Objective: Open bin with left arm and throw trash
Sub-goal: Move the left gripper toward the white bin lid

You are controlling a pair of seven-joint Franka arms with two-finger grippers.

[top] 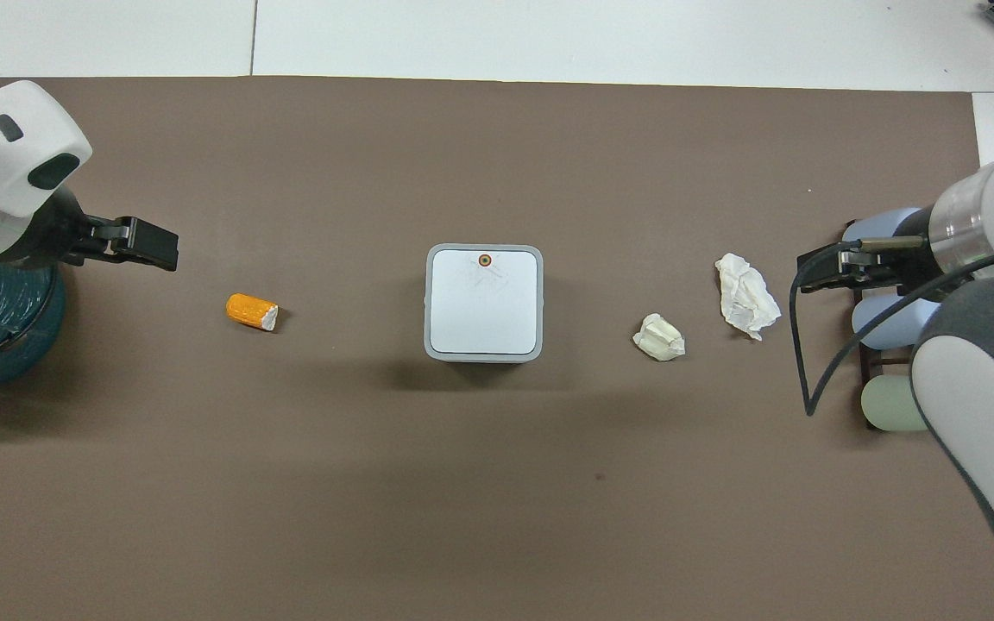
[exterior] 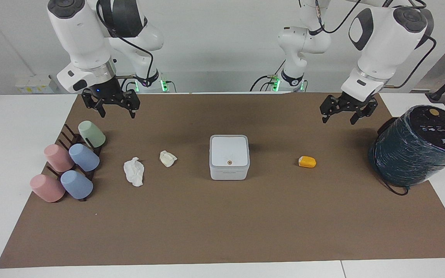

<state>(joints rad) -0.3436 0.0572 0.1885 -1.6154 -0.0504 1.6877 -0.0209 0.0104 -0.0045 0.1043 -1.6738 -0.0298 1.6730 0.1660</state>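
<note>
No brand or lettering can be read anywhere; the dark film-wrapped cylinder (exterior: 419, 144) carries a row of small pale marks on its top, too small to make out.

The left gripper (exterior: 340, 117) hangs in the air with its fingers spread apart and nothing between them, above bare brown mat (exterior: 222, 224) at the left arm's end of the table. Below its fingertips and a little toward the table's middle lies the small orange-yellow lump (exterior: 307, 161), well apart from them. The cylinder stands just off to the outer side of this gripper, resting partly on the mat's edge.

The right gripper (exterior: 116, 113) also hangs open and empty, above the mat near the green cup (exterior: 91, 134). That cup lies on a dark rack (exterior: 76, 139) with two pink cups (exterior: 58, 157) and two blue cups (exterior: 83, 157).

The bin (exterior: 229, 156) sits at the middle of the mat between the two grippers, lid shut, its brown button (exterior: 229, 162) at the lid's edge away from the robots. The crumpled white tissue (exterior: 134, 172) and the cream paper wad (exterior: 167, 158) lie between the bin and the cups, on the right gripper's side, the wad closer to the bin. Nothing stands between either gripper's fingers and the bin.
</note>
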